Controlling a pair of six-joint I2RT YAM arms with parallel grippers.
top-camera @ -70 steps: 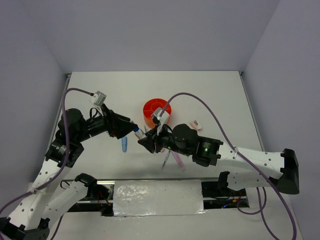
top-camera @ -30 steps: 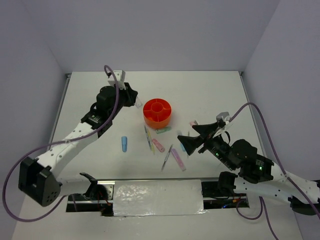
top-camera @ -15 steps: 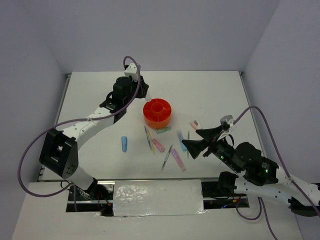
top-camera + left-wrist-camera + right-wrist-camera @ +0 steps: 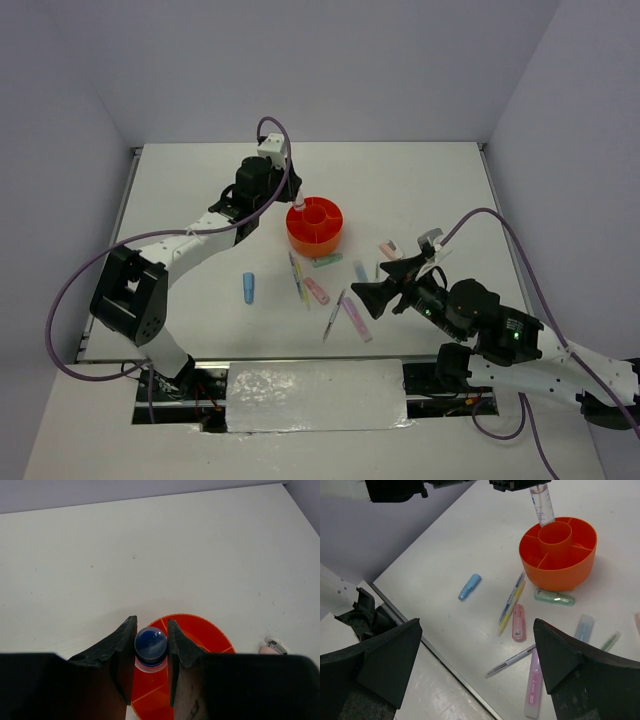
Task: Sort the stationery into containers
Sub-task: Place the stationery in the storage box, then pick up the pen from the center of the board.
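My left gripper [image 4: 291,196] [image 4: 151,641] is shut on a clear marker with a dark blue cap [image 4: 151,644] [image 4: 541,502]. It holds the marker upright over the far left part of the orange organiser [image 4: 318,238] [image 4: 202,630] [image 4: 560,570]. The marker's lower end is in plain view just above the organiser's far left rim. My right gripper [image 4: 372,280] [image 4: 477,630] hangs open above the loose stationery with nothing between its fingers. Below it lie a thin pen [image 4: 512,661] and a long pink marker [image 4: 534,687] [image 4: 356,320].
Near the organiser lie a blue marker [image 4: 249,288] [image 4: 470,587], a yellow and blue pen pair [image 4: 297,275] [image 4: 511,602], a short pink marker [image 4: 316,291] [image 4: 518,622], a green marker [image 4: 326,261] [image 4: 555,597], a light blue marker [image 4: 583,627] and a pink-white eraser [image 4: 390,249] [image 4: 272,645].
My left gripper has closed on the marker and carried it from the near left of the organiser to over its far left rim. The right arm has shifted to the right and opened.
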